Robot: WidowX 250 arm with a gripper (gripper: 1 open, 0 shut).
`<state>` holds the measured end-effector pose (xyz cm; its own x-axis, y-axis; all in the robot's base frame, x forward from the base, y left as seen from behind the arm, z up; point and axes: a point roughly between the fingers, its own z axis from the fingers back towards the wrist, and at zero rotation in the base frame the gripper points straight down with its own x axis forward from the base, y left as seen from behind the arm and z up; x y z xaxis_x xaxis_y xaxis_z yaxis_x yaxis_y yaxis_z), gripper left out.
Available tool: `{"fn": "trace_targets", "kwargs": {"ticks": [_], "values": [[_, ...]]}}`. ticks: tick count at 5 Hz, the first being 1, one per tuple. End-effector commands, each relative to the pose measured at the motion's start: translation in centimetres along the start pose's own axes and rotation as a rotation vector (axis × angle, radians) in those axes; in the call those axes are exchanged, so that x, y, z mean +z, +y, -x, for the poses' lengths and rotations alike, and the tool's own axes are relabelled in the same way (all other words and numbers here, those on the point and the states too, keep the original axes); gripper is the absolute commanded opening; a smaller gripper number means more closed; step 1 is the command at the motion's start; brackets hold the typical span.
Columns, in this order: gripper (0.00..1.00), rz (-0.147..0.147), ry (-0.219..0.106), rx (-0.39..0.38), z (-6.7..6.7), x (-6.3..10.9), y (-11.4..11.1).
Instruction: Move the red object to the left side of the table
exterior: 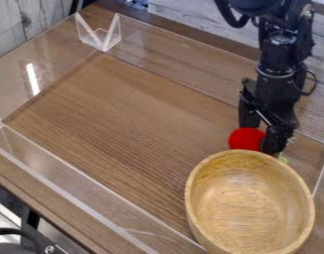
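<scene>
In the camera view, the gripper was seen with its jaws closed on the red strawberry toy, which rested on the table just beyond the wooden bowl. Carrying the toy to the left side of the table was judged advisable; contact with the bowl rim was to be avoided.

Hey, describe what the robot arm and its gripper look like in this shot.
The arm is all black, a column of blocky segments with a black cable looping near its top. Its gripper is black too, with two short, chunky fingers. No markings are legible.
</scene>
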<state>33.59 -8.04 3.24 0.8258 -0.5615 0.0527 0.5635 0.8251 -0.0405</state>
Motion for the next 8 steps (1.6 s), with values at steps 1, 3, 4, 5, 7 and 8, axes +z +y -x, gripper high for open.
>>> {"fn": "trace_targets", "kwargs": {"ticks": [1,3,4,5,7,8], "values": [[1.00,-0.027,-0.065,-0.006,-1.1,3.4,1.1],[0.00,-0.054,-0.085,-0.034,-0.2,5.5,1.5],[0.00,-0.117,-0.119,-0.021,0.8,9.1,3.1],[0.00,-0.160,-0.128,0.038,3.3,11.3,5.8],[0.00,-0.180,-0.079,0.186,9.3,12.3,11.1],[0.00,-0.188,-0.055,0.267,11.6,12.8,13.5]]}}
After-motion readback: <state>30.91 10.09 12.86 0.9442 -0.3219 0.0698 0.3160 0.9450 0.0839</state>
